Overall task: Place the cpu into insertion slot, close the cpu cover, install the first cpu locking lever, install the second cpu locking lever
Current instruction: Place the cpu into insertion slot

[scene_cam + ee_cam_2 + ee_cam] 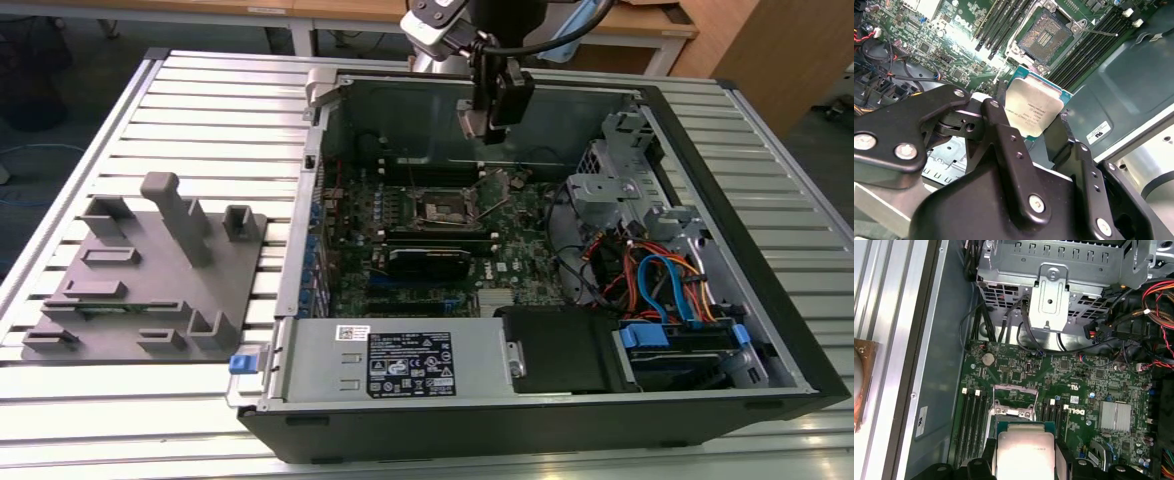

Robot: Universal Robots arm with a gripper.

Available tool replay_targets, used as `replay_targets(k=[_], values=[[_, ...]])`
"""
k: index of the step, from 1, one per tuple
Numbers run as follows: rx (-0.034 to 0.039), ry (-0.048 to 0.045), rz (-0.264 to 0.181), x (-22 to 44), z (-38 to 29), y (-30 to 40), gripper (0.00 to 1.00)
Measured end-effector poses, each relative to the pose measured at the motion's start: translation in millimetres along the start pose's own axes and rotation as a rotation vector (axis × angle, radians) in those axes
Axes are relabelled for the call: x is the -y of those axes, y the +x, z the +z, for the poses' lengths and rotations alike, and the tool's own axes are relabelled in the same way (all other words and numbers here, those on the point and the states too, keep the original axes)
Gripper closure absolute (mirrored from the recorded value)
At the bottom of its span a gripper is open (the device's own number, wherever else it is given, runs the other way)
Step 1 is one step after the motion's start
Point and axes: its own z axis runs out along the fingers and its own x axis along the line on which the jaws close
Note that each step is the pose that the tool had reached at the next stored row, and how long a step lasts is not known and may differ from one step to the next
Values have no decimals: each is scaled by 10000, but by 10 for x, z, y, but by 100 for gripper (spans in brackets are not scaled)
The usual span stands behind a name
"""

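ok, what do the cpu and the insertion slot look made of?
cpu: top looks like matte silver-grey metal, soft sheen under the light; the edge under it is teal-green, probably circuit laminate. insertion slot: rim looks like bare bright metal, it glints; dark centre with fine dotted grid, likely plastic with contacts.

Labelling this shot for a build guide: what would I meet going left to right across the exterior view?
Grey fixture plate → the case's metal side wall → insertion slot → blue and orange cables. The gripper, shut on the cpu, partly overlaps the slot sideways, so it is left out.
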Motion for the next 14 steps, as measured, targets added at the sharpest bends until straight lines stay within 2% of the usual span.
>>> replay_targets(k=[6, 10, 14], values=[[2, 0, 19, 0, 0, 0, 46], [36, -8, 422, 6, 8, 1, 46], [40, -9, 452, 8, 32, 0, 46]])
